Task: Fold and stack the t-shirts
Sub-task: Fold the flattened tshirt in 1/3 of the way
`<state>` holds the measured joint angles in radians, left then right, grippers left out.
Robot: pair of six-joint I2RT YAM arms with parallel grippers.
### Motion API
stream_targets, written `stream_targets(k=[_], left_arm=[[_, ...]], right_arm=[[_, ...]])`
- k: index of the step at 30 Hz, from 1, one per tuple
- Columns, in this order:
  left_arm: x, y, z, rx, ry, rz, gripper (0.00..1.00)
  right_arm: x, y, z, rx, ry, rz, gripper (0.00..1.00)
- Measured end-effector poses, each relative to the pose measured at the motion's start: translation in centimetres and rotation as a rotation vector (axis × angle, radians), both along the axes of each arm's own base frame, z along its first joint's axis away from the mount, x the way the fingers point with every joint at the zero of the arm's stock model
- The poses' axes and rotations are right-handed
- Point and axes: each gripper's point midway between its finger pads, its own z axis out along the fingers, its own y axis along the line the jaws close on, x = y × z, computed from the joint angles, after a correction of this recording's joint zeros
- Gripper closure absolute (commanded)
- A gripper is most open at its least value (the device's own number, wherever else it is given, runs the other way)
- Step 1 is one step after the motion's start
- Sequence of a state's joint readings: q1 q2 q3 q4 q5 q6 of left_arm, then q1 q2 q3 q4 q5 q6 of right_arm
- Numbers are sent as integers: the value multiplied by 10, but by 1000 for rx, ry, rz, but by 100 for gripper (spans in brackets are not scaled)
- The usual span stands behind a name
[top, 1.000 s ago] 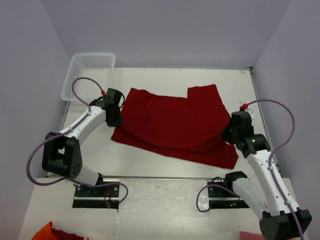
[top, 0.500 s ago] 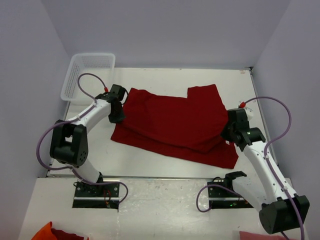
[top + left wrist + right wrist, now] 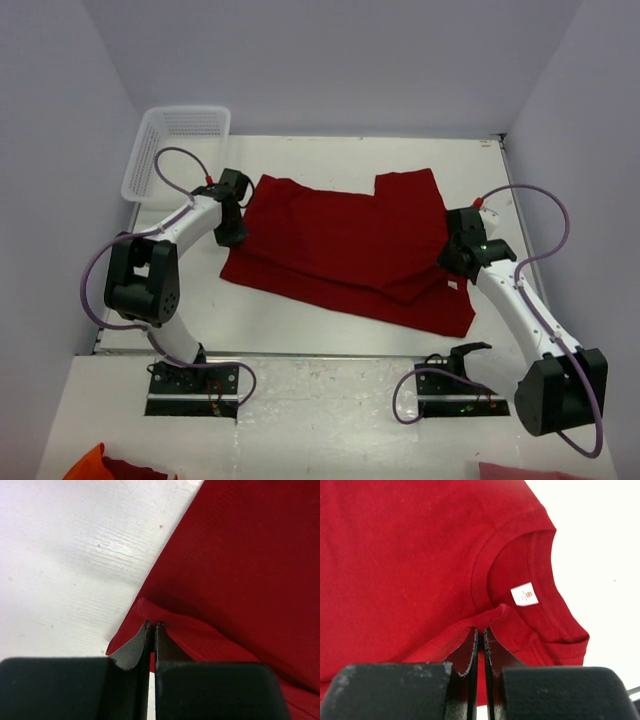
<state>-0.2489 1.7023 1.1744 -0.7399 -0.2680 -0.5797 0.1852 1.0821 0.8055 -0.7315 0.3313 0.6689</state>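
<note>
L end effector [image 3: 152,626] clamped shut on t-shirt [image 3: 350,245] left edge — R end effector [image 3: 480,630] likewise, by the collar [image 3: 479,575].

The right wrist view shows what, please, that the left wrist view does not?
Only the right wrist view shows the collar with its white neck label, and the right tool pinching cloth beside it. Only the left wrist view shows the left tool pinching a plain folded edge. Both show the dark red t-shirt on the white table, each tool shut on a raised fold.
</note>
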Motion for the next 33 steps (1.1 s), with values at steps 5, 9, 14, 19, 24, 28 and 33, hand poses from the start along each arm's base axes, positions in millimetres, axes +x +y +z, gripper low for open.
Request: stream_targets(k=[5, 9, 14, 19, 24, 28, 33], left_arm=[[3, 3, -7, -5, 10, 11, 100], [3, 2, -18, -15, 36, 12, 100], [5, 1, -22, -39, 43, 18, 89], [9, -1, -21, -50, 23, 20, 76], [18, 3, 4, -33, -92, 25, 49], [21, 3, 59, -20, -294, 22, 46], [18, -8, 106, -57, -459, -26, 51]], right_arm=[[15, 1, 0, -9, -1, 4, 100], [29, 2, -2, -22, 3, 5, 100], [38, 4, -10, -28, 17, 11, 100], [46, 5, -18, -35, 28, 21, 88], [60, 6, -23, -52, 8, 51, 50], [72, 6, -17, -77, -29, 84, 25], [91, 11, 16, -68, -114, 115, 24]])
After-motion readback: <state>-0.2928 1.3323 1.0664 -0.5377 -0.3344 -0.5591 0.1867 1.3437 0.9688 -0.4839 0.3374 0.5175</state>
